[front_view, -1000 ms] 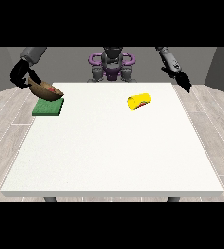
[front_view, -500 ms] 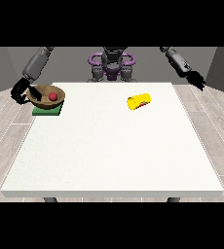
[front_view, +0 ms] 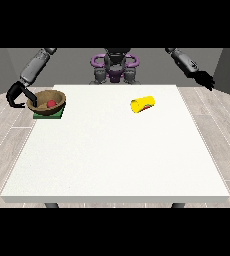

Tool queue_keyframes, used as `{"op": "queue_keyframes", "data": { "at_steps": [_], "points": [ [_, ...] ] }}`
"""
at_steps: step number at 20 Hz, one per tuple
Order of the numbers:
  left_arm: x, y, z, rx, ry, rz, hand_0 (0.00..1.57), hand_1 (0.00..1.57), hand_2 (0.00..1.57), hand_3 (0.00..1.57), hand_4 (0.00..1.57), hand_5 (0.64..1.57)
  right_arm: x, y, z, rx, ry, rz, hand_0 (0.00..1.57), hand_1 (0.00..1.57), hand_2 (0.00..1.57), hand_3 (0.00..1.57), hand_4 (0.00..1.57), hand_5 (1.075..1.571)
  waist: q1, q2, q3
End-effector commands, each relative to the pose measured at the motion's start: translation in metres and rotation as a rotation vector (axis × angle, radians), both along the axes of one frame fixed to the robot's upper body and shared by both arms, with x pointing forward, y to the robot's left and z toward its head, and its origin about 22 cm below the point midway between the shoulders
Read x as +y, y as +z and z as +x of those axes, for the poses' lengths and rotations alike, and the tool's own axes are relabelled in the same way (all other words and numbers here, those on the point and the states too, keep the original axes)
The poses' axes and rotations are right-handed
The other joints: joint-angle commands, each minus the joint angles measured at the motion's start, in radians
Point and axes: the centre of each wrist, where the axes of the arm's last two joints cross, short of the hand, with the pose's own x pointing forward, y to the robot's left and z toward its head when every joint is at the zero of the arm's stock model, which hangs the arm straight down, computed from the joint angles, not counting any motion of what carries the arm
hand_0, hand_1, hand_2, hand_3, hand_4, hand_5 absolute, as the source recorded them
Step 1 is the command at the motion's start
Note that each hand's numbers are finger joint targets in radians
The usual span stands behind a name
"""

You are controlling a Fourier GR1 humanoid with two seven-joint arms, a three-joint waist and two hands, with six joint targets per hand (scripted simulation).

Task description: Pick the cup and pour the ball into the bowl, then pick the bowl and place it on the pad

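A large white worktop [front_view: 117, 150] is seen filling most of the front view, and every other place is given relative to it. The robot's torso [front_view: 114, 67] is set behind the worktop's far edge, near the middle. A green pad [front_view: 49, 114] is laid at the worktop's far corner on the view's left, and a brown bowl [front_view: 47, 101] is seated on it, tilted a little. A red ball [front_view: 51, 103] is held inside the bowl. A yellow cup [front_view: 143, 104] is left lying on its side on the far half of the worktop, somewhat towards the view's right, well apart from the bowl.

The robot hand at the view's left [front_view: 16, 95] is found just off the worktop's left edge, beside the bowl; its fingers are curled in an arc, with one fingertip seen reaching over the bowl's rim, and nothing is held. The robot hand at the view's right [front_view: 205, 80] is raised beyond the worktop's far right corner, well clear of the surface; whether its fingers are spread or closed cannot be told.
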Motion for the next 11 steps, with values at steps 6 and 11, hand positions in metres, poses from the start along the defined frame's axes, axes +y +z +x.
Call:
{"op": "queue_keyframes", "data": {
  "at_steps": [6,11],
  "points": [
    [0.006,0.000,-0.018,0.003,0.000,-0.022,0.00,0.00,0.00,0.00,0.88,1.213,-0.036,0.048,-0.017,-0.088,-0.026,0.076,0.00,0.00,0.48,0.03,0.00,1.297,-0.017,-0.004,-0.0007],
    [-0.002,-0.027,-0.015,0.183,0.010,-0.026,0.00,0.00,0.00,0.00,0.88,1.213,0.013,0.035,0.026,-0.107,0.183,0.179,0.00,0.00,0.10,0.37,0.50,1.371,-0.035,-0.194,-0.0038]
  ]
}}
